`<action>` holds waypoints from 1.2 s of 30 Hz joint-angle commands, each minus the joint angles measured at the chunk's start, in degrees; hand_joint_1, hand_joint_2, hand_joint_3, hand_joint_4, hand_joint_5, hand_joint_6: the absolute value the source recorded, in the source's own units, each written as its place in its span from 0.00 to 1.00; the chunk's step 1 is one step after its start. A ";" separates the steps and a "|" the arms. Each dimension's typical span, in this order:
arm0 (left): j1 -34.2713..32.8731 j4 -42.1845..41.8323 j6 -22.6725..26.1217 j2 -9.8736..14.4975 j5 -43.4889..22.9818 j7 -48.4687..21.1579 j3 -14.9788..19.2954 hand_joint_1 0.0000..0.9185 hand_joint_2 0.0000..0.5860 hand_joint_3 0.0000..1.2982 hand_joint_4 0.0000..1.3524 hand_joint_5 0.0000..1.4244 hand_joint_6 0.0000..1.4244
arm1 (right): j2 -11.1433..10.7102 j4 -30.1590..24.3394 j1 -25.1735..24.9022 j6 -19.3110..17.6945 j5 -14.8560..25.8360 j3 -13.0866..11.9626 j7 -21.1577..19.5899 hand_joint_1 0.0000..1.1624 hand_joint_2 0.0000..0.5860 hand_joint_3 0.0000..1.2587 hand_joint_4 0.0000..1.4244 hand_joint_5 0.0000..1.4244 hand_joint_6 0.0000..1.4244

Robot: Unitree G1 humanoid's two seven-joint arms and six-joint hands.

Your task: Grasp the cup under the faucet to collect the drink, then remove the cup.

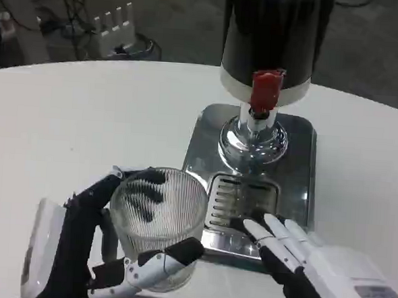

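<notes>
A clear ribbed glass cup (157,221) was held by the left hand (105,251), its fingers wrapped around the wall. The cup was held above the white table (86,115) just in front of the steel drip tray (299,168), left of the red-handled faucet (267,91) rather than under it. It was judged to be rigid, breakable and smooth, though the ribs should aid grip; mid-wall was judged the best hold. It appeared empty. The right hand (294,253) was held with fingers extended above the tray's front edge, holding nothing. A label on its back could not be read.
</notes>
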 commanded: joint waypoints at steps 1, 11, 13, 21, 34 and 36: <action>0.15 -0.60 -1.35 -0.29 -0.71 0.27 0.54 0.45 0.17 0.75 0.86 0.87 0.93 | 0.40 -1.00 0.47 -0.93 -0.25 -0.21 0.50 0.36 0.75 0.07 0.00 0.00 0.00; -0.60 -0.19 -1.34 -0.68 -0.31 0.66 1.08 0.47 0.18 0.75 0.86 0.87 0.93 | 0.42 -1.00 0.16 -0.41 0.05 -0.72 0.85 0.35 0.76 0.07 0.00 0.00 0.00; -1.10 0.52 -1.40 -0.49 -0.38 0.63 1.30 0.47 0.18 0.75 0.86 0.87 0.93 | 0.46 -1.00 0.50 -0.20 0.23 -0.87 0.67 0.35 0.76 0.07 0.00 0.00 0.00; -2.70 2.90 -2.27 0.70 -1.14 0.81 3.54 0.46 0.17 0.75 0.86 0.87 0.93 | 0.95 -1.00 0.53 -0.35 0.03 -0.85 0.89 0.35 0.77 0.07 0.00 0.00 0.00; -8.01 8.12 -4.21 3.30 2.47 3.45 5.81 0.47 0.16 0.75 0.86 0.87 0.92 | 0.28 -0.24 -1.66 2.16 -1.15 0.73 2.45 0.35 0.78 0.08 0.00 0.00 0.00; -10.33 10.63 -4.43 4.22 4.58 5.03 6.02 0.47 0.15 0.75 0.86 0.87 0.92 | 0.22 -0.35 -1.85 2.33 -1.26 0.87 2.46 0.35 0.78 0.08 0.00 0.00 0.00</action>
